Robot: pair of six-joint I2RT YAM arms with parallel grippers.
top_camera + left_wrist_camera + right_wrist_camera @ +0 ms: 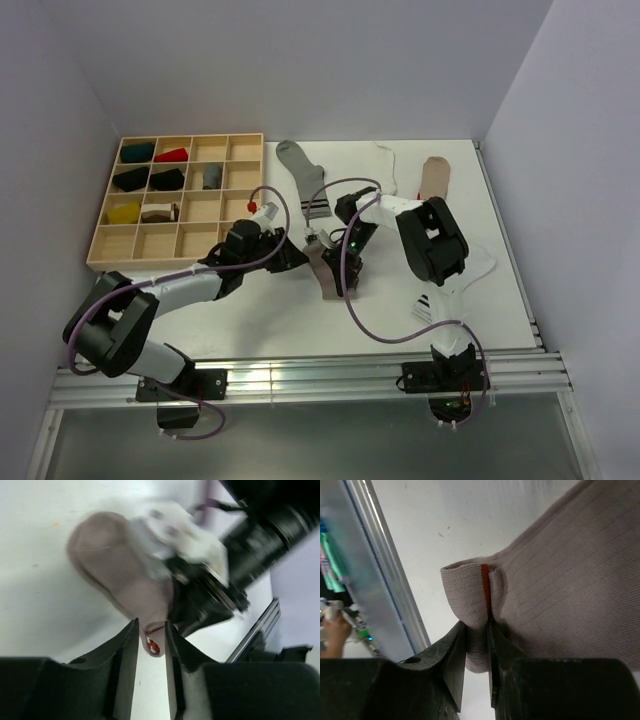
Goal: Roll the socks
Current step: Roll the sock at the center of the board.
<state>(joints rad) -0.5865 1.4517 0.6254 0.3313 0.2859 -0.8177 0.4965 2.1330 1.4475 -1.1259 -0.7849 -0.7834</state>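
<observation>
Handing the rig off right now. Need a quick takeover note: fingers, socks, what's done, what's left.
Right gripper: shut on a fold of the taupe sock, beside its red stripe.
Left gripper: fingers part open in the air, still short of that sock; holding nothing.
Lying loose on the table: second taupe sock, grey sock, white sock, striped white sock.
Tray: several rolled bundles inside.
Left to do: the held sock is not rolled yet; all five remain.
</observation>
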